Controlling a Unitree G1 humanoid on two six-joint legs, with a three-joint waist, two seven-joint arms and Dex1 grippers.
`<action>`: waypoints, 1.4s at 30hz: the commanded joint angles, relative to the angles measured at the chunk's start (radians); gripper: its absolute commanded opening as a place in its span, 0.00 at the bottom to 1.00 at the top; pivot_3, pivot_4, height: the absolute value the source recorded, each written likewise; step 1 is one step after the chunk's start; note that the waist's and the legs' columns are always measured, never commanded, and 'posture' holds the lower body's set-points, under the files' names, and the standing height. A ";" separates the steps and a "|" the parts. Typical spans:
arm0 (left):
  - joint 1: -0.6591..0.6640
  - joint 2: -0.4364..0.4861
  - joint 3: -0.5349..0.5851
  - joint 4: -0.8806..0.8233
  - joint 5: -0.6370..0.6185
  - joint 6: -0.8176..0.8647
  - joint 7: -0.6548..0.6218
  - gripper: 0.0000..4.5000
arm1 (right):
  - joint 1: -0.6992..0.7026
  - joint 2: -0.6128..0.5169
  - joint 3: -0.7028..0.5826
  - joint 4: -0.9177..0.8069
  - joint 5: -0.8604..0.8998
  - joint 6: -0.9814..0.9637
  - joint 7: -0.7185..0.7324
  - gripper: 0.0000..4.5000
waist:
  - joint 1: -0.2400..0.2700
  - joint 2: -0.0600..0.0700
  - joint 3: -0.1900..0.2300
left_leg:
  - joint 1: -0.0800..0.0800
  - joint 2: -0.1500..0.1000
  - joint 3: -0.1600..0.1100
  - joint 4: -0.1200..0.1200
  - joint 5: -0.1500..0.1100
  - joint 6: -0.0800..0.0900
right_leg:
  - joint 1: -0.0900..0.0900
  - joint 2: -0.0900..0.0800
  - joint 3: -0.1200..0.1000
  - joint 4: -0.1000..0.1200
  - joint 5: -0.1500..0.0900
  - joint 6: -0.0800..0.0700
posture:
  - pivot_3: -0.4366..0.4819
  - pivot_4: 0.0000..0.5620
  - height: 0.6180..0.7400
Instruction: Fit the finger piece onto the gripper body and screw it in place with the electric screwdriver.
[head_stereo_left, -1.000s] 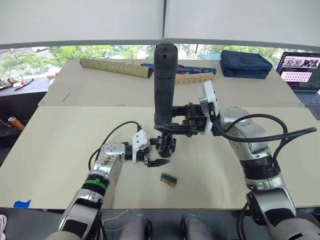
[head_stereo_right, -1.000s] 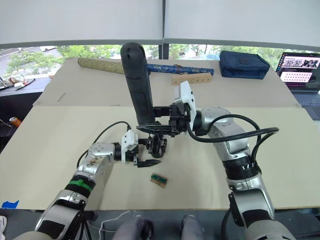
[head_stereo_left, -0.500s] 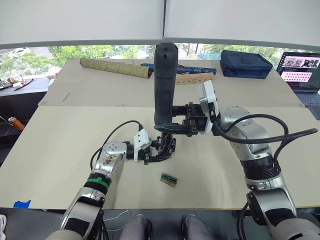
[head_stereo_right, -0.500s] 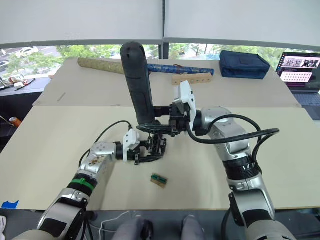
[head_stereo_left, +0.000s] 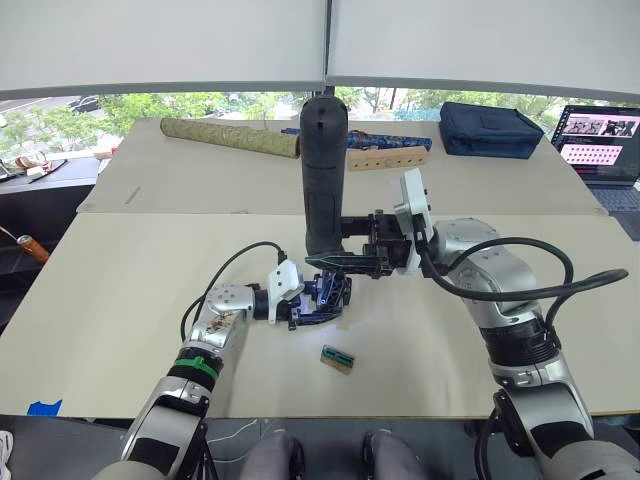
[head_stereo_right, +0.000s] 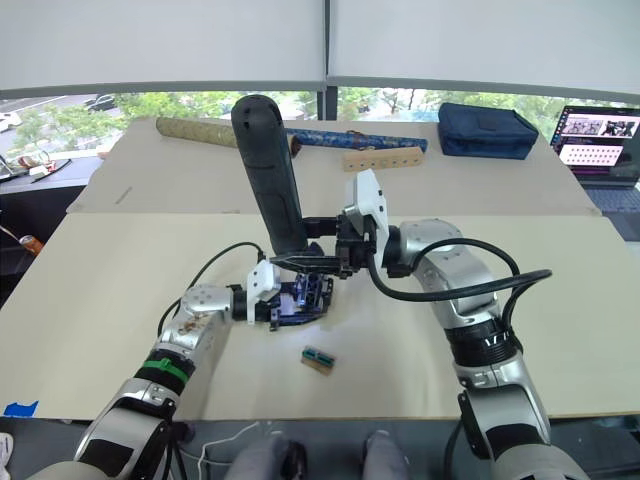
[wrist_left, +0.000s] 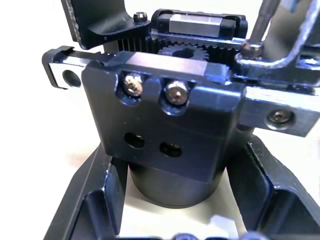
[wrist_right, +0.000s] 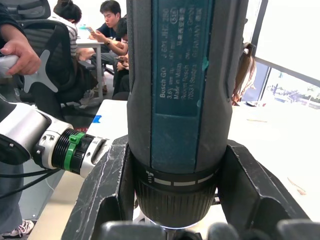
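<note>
The electric screwdriver (head_stereo_left: 323, 170) stands upright over the table, rounded end up, with my right gripper (head_stereo_left: 330, 259) shut on its lower part; the right wrist view shows its barrel (wrist_right: 182, 100) clamped between both fingers. Its thin bit (wrist_left: 261, 25) comes down onto the top of the gripper body (head_stereo_left: 329, 291), a black block with two screw heads on its front (wrist_left: 170, 125) and a bluish glow on it. My left gripper (head_stereo_left: 312, 306) is shut on that body's round base, one finger on each side. I cannot tell the finger piece apart from the body's black parts.
A small green and brown block (head_stereo_left: 337, 360) lies near the front edge. Along the far side lie a patterned roll (head_stereo_left: 230, 136), a wooden strip with holes (head_stereo_left: 388, 156), a navy bag (head_stereo_left: 490, 127) and a laptop (head_stereo_left: 600, 137). People sit at desks in the right wrist view.
My left gripper stayed in place and closed around the gripper body's base. The screwdriver shifted slightly left, and a bluish light came on over the body.
</note>
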 joint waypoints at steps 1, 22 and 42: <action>0.019 -0.006 -0.024 -0.018 0.011 -0.016 -0.011 0.52 | 0.054 -0.018 0.052 0.018 -0.065 0.008 -0.012 0.42 | 0.000 0.000 -0.001 | 0.000 0.000 0.000 0.000 0.000 0.000 | 0.000 0.000 0.000 0.000 0.000 0.000 | 0.48 0.27 0.95; 0.024 -0.007 -0.029 0.000 0.023 -0.023 -0.006 0.52 | 0.019 0.001 0.000 0.005 -0.001 -0.017 -0.018 0.42 | -0.001 -0.002 -0.003 | 0.001 0.000 0.000 0.000 0.000 0.000 | 0.001 0.000 0.000 0.000 0.000 0.000 | 0.48 0.27 0.95; 0.025 0.006 -0.049 0.046 0.060 0.009 0.049 0.52 | -0.132 -0.024 -0.128 -0.037 0.141 0.006 0.079 0.42 | 0.002 -0.002 -0.003 | -0.001 0.000 0.000 0.000 -0.001 0.001 | -0.001 -0.001 0.000 0.000 0.000 -0.001 | 0.48 0.27 0.95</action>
